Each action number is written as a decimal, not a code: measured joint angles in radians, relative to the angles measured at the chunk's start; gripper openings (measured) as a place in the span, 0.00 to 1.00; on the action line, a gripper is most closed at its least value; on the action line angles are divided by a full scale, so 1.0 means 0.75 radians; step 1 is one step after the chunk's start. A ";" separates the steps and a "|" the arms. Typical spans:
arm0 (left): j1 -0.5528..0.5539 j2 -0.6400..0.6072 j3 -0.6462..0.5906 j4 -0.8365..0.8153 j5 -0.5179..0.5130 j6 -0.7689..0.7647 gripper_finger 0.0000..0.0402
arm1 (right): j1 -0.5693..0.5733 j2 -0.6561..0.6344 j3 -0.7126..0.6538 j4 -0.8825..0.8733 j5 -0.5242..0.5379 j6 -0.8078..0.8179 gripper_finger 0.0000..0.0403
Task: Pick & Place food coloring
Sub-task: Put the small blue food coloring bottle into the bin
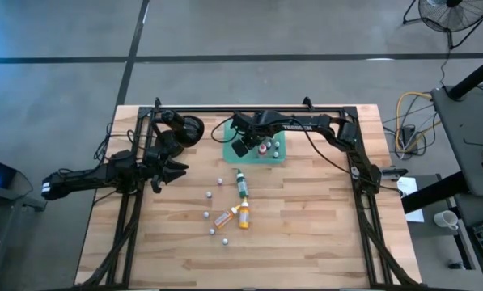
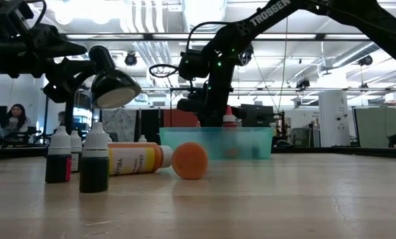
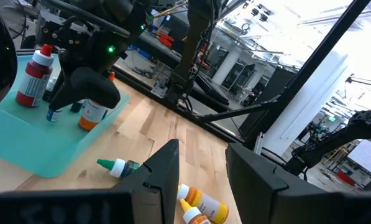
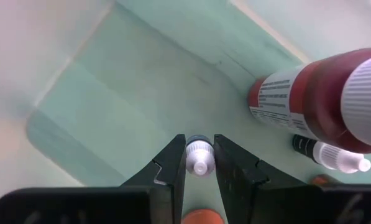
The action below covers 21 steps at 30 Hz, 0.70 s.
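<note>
Food coloring lies scattered mid-table: a green bottle (image 1: 241, 184) and two orange-yellow bottles (image 1: 234, 216) on their sides, with small dark white-capped bottles (image 2: 95, 162) standing upright around them. My right gripper (image 1: 241, 146) is over the green tray (image 1: 277, 155), shut on one small white-capped bottle (image 4: 199, 155). A larger red bottle (image 4: 322, 93) and another small bottle (image 4: 331, 153) are in the tray. My left gripper (image 1: 173, 170) is open and waits over the table's left part, clear of every bottle. My right gripper pinches the small bottle by its white cap (image 4: 199, 163) between the two fingers (image 4: 173, 163), coming from above and pointing down into the tray. The bottle stays upright under the fingers. Whether its base stands on the tray floor, I cannot tell.
The tray sits near the table's far edge, with the red bottle (image 1: 267, 148) close beside my right gripper. A dark frame (image 1: 249, 110) runs along the far, left and right sides. Bare wood shows toward the near edge.
</note>
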<state>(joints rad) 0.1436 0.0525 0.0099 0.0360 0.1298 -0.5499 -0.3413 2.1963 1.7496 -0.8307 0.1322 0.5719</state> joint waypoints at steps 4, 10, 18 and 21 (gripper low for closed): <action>0.000 0.000 0.000 0.000 0.000 0.000 0.26 | 0.000 0.000 0.000 0.001 0.000 -0.076 0.17; -0.001 0.000 0.000 0.000 0.000 0.000 0.26 | 0.000 0.000 0.000 0.001 -0.003 -0.148 0.17; -0.001 0.000 0.000 0.000 0.000 0.000 0.26 | 0.002 0.000 0.000 0.001 -0.003 -0.150 0.17; -0.001 0.000 0.000 0.000 0.000 -0.001 0.26 | 0.004 0.000 0.000 0.001 -0.003 -0.150 0.20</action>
<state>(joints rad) 0.1429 0.0525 0.0097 0.0360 0.1295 -0.5503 -0.3386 2.1963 1.7496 -0.8299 0.1297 0.4592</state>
